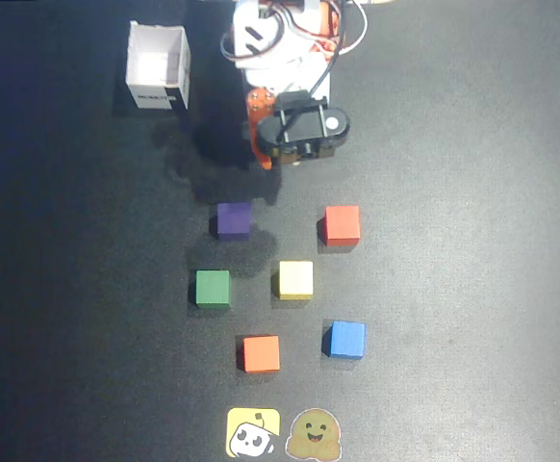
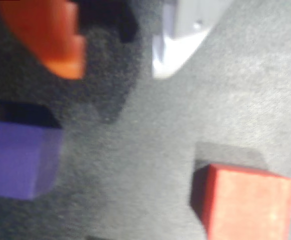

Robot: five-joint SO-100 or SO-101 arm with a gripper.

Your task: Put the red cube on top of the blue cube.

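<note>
The red cube [image 1: 342, 224] sits on the black mat right of centre; in the wrist view it shows at the lower right [image 2: 248, 202]. The blue cube [image 1: 346, 339] sits nearer the front, below the red one, and is out of the wrist view. My gripper [image 1: 278, 162] hangs just in front of the arm's base, behind and to the left of the red cube. In the wrist view the gripper [image 2: 115, 70] is open and empty, with its orange finger [image 2: 55, 35] at the left and its white finger [image 2: 178, 45] at the right above bare mat.
A dark purple cube [image 1: 232, 218] [image 2: 18, 160] lies left of the red one. A green cube [image 1: 213, 287], a yellow cube [image 1: 295, 279] and an orange cube [image 1: 261, 353] stand in the middle. A white open box [image 1: 158, 67] stands at the back left. Two stickers [image 1: 282, 434] lie at the front edge.
</note>
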